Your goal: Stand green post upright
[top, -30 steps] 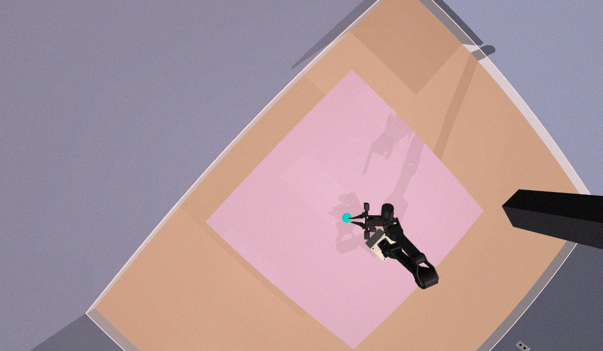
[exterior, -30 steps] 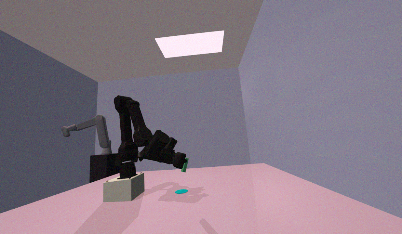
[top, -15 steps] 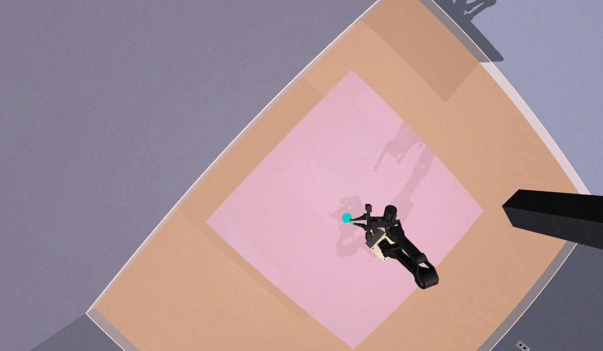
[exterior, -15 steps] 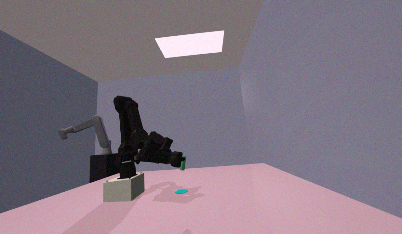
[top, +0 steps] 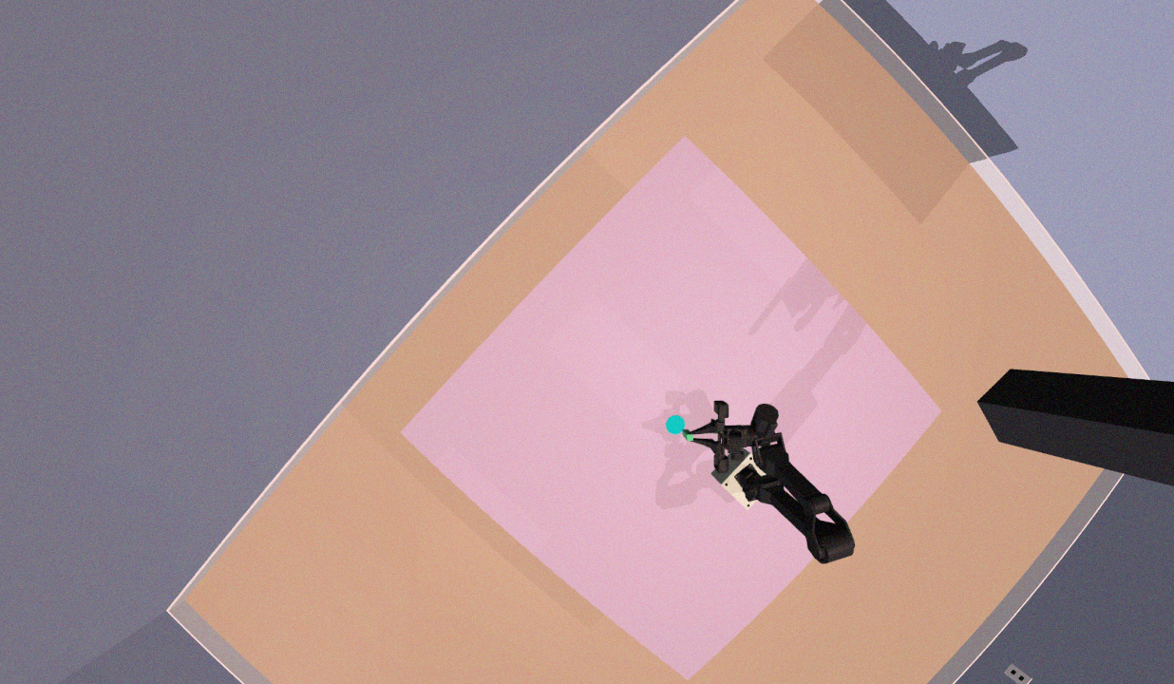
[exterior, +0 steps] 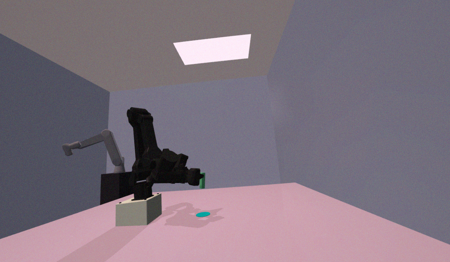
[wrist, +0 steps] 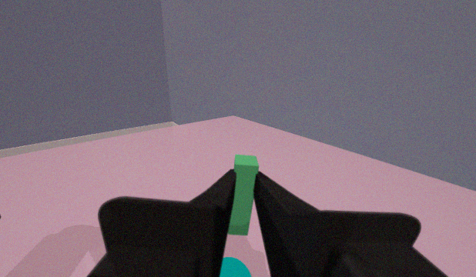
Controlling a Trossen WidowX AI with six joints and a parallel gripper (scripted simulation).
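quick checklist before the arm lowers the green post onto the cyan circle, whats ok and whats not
1. Grip: the claw is shut on the green post, one finger on each side. Ok.
2. Post upright: in the exterior view the green post looks close to vertical. Ok.
3. Post off the pink table: it hangs well above it, with a clear gap. Ok for now, not yet set down.
4. Post over the cyan circle: from above the post shows at the circle's edge, not over its centre. Not ok.
5. Circle free: nothing lies on the cyan circle. Ok.
6. Post's bottom face flat to the table: cannot tell.
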